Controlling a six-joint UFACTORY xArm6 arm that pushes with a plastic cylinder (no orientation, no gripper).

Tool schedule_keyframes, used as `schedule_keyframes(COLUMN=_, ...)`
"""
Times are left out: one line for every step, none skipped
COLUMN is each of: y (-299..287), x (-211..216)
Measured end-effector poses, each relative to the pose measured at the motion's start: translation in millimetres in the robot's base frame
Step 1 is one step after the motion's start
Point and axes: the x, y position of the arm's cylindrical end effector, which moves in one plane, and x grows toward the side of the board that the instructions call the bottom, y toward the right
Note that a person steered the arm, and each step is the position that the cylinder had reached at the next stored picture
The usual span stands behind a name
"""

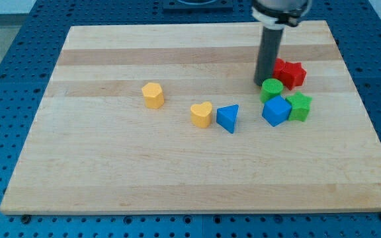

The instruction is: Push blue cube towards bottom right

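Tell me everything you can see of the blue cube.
The blue cube is a small block of solid, matte blue, plastic by the look of it, sitting flat on the wooden board right of centre. It is turned so that one corner faces the view's bottom. The green cylinder sits just above it and the green star against its right side; both look to be touching it. My tip is above and slightly left of it, beside the cylinder, not touching the cube.
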Motion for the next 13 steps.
schedule_keyframes(y=7.9, x=0.0)
schedule_keyframes(y=7.9, x=0.0)
schedule_keyframes(y=-6.6, x=0.0)
schedule_keyframes(y=-48.4, x=0.8)
schedule_keyframes(y=-51.0, x=-36.4)
schedule_keyframes(y=-8.8, x=-78.7)
schedule_keyframes(y=8.3, x=-63.5)
schedule_keyframes(y=26.6, x=-46.3)
schedule_keyframes(y=35.8, x=-45.8)
schedule_keyframes(y=39.2, x=-48.4)
schedule_keyframes(y=20.6, x=-59.3)
schedule_keyframes(y=-19.4, x=-62.6)
schedule_keyframes(y=-42.7, x=-44.1)
